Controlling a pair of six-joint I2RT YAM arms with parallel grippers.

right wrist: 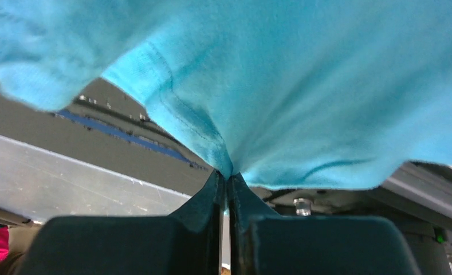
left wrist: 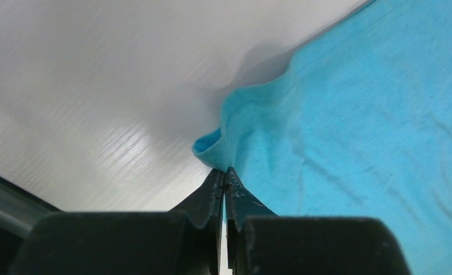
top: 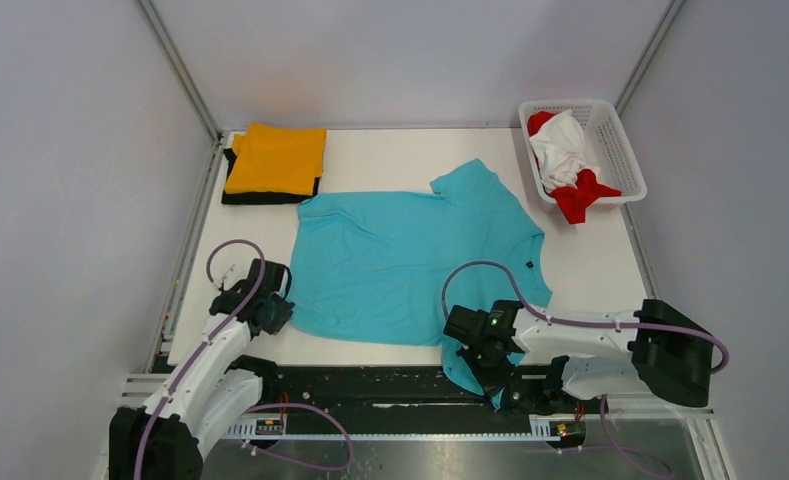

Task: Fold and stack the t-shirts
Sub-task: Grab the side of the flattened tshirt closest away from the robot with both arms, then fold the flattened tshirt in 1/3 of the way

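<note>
Turquoise t-shirt (top: 400, 260) spread flat on worktop (top: 590, 260), one sleeve hanging over the near edge. Left end effector (left wrist: 224, 173) pinched closed on hem corner; right end effector (right wrist: 230, 176) pinched closed on sleeve seam. Suggest: raise both evenly, keep cloth taut, lay the fold square.

table (top: 390, 150): white, smooth, faint linear grain, soft sheen
turquoise t-shirt (top: 400, 265): soft matt knit cloth, fine texture, stitched hems, light creases
orange t-shirt (top: 275, 158): matt cloth, smooth-faced, at 11 o'clock
black t-shirt (top: 260, 198): matt cloth beneath the orange
red t-shirt (top: 578, 198): crumpled matt cloth
white t-shirt (top: 560, 150): crumpled matt cloth
basket (top: 625, 160): white plastic lattice, slight gloss, at 1 o'clock
left gripper (left wrist: 224, 175): black matt plastic, toothed inner faces
right gripper (right wrist: 226, 176): black matt plastic
near rail (top: 420, 455): grey brushed metal, scuffed, at 6 o'clock
</note>
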